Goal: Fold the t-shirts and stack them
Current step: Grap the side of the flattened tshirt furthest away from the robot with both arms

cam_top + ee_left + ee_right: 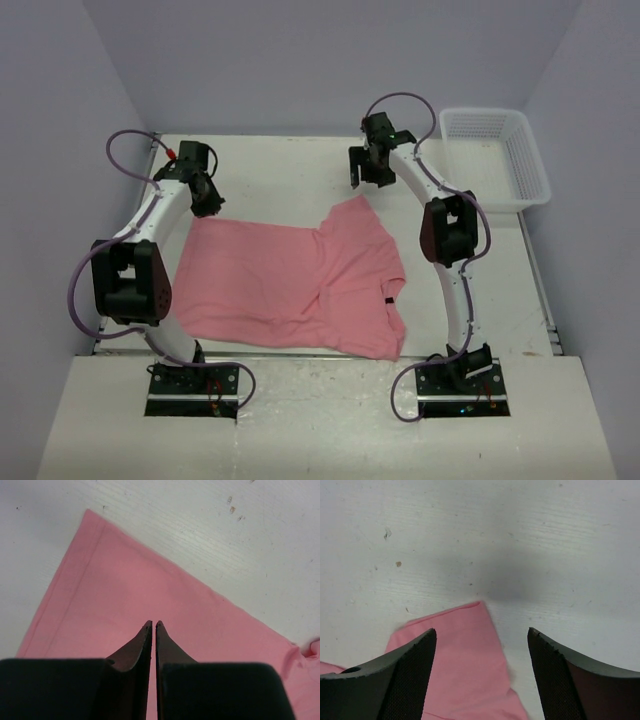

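Observation:
A salmon-pink t-shirt [270,280] lies spread on the white table [280,170]. Its left part is flat and its right part is rumpled and folded over. My left gripper [208,200] hovers at the shirt's far left corner. In the left wrist view its jaws [153,624] are shut over flat pink fabric [130,580], with nothing seen between them. My right gripper [362,178] is at the far tip of the shirt's upturned part. In the right wrist view it [481,630] stands open, and the pink fabric tip [465,655] lies on the table between the fingers.
A white plastic mesh basket [495,155] stands at the back right of the table. Grey walls close in the back and both sides. The arm bases sit on the near edge, left [195,380] and right [460,378].

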